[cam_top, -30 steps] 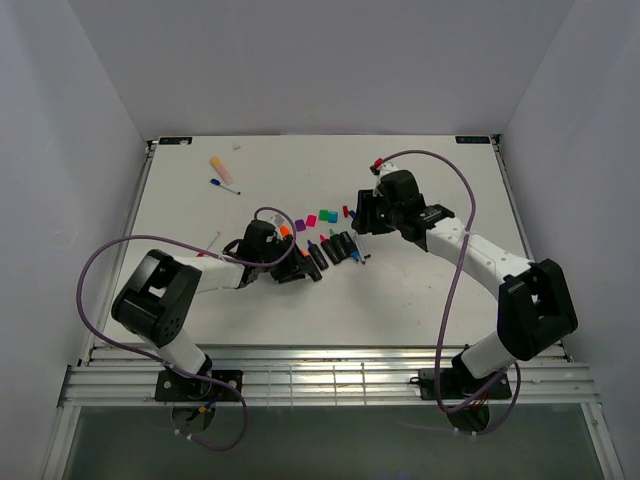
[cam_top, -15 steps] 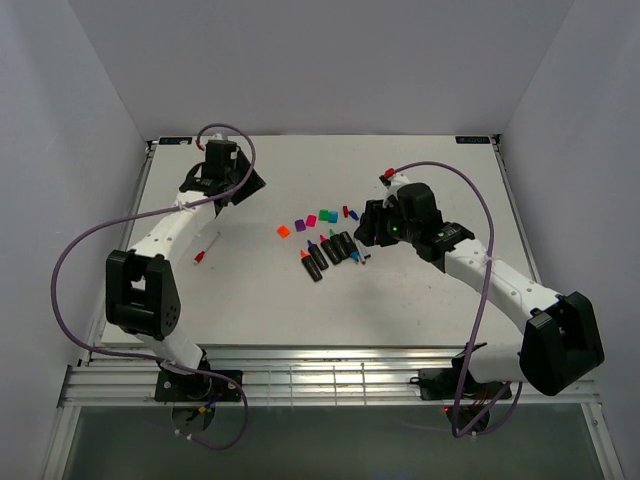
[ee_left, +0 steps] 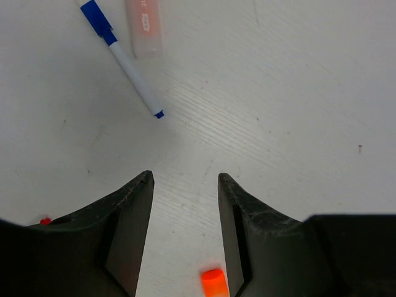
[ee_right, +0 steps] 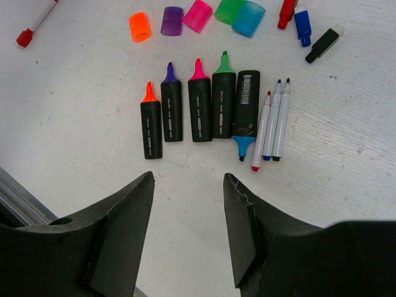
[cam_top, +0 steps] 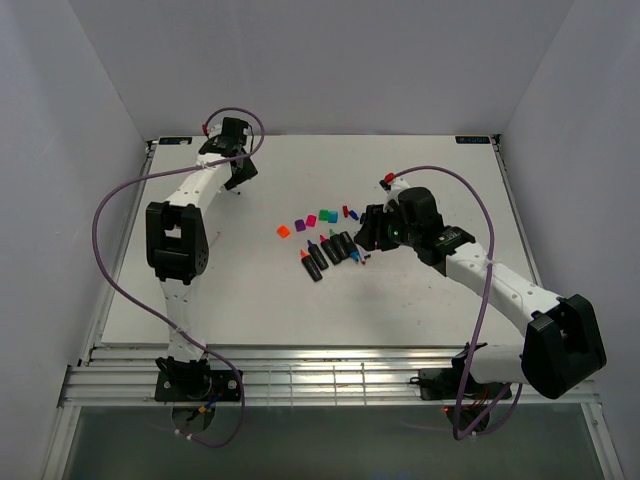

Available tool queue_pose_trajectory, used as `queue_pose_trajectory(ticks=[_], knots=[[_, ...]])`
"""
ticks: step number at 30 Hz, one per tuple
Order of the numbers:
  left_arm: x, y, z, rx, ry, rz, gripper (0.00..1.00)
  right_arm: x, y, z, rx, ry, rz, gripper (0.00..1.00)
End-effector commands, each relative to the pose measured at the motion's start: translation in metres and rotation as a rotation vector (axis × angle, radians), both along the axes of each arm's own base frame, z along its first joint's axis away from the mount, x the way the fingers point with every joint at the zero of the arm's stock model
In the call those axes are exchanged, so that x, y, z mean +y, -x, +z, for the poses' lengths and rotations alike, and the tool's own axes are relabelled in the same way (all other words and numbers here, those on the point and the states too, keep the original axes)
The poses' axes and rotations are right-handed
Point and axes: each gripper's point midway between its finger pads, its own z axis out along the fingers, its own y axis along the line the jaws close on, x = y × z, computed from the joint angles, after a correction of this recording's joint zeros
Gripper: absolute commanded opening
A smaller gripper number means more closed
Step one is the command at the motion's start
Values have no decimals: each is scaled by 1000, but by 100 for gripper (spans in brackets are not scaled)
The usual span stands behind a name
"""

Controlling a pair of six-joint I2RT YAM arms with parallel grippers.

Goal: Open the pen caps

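Top view: highlighter row (cam_top: 328, 250) mid-bench (cam_top: 420, 300), black bodies side by side, tips bare. Loose caps (cam_top: 311, 220) in a line just beyond the tip side of the row, apart from it. Right hand (cam_top: 368, 232) just right of the row, over the bench; spread not readable from here. Left hand (cam_top: 235, 172) far back-left of the row, near the bench corner; spread not readable here either.

Left wrist view: left hand (ee_left: 184, 179) with fingers spread, nothing between, bare bench under the gap. Blue pen (ee_left: 127, 62), white body, blue cap (ee_left: 96, 13) on, lying flat. Pale pink tube (ee_left: 144, 28) close beside the capped end; touching or not, cannot tell. Both far back-left of the highlighter row, like the hand.

Right wrist view: right hand (ee_right: 189, 179) spread, gripping nothing, on the butt side of the highlighter row (ee_right: 199, 108). Four tips, orange, purple, pink and green, pointing away from the hand; fifth body flipped, blue tip toward it. Three thin pens (ee_right: 272, 120) uncapped, just beside the flipped end of the row. Loose caps (ee_right: 198, 15), orange, purple, pink, green and blue, lined up beyond the tips. Small caps (ee_right: 302, 21), red, blue and black, beyond the thin-pen end of the row. Red-capped pen (ee_right: 34, 21) well off the orange end.
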Motion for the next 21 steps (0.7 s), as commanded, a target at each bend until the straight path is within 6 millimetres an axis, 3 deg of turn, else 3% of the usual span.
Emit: queue_pose_trajectory(ticks=[1, 10, 21], knots=[[30, -1, 11, 24, -90, 64, 57, 4, -4, 14, -64, -23, 15, 55], [48, -25, -13, 49, -115, 89, 57, 5, -4, 13, -63, -25, 20, 55], [50, -39, -44, 83, -82, 89, 56, 4, -9, 4, -51, -5, 10, 55]])
